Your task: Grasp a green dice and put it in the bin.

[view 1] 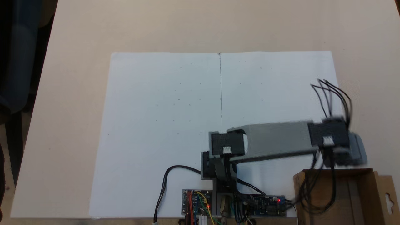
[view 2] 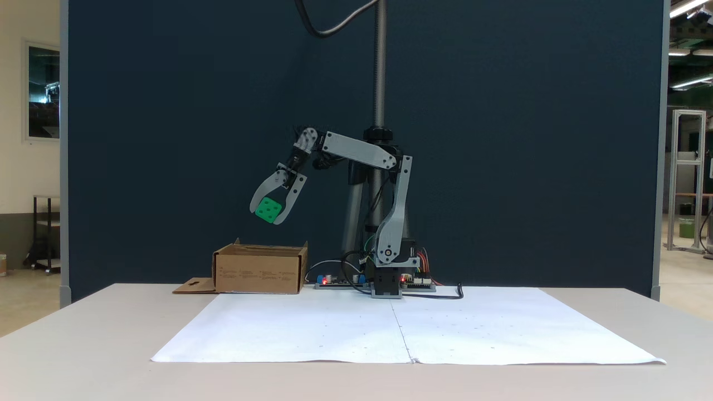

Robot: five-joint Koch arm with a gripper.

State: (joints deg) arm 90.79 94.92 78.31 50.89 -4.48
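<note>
The green dice [view 2: 268, 209] hangs in the air between the fingers of my gripper [view 2: 269, 214], which is shut on it. Gripper and dice are raised just short of the bin [view 2: 260, 269], a brown cardboard box with low walls at the left of the arm's base in that fixed view. In the fixed view from above, the bin [view 1: 368, 190] sits at the lower right, its flap with a keyhole cutout [view 1: 388, 197] lying out to the right. There the blurred arm reaches right to the bin's far edge and hides the dice under its wrist.
A large white paper sheet [view 1: 175, 125] covers the table in front of the arm's base [view 1: 218, 168]. Circuit boards with lit red LEDs [view 1: 200, 201] and loose cables lie beside the base. A dark blue panel [view 2: 501, 139] stands behind the table.
</note>
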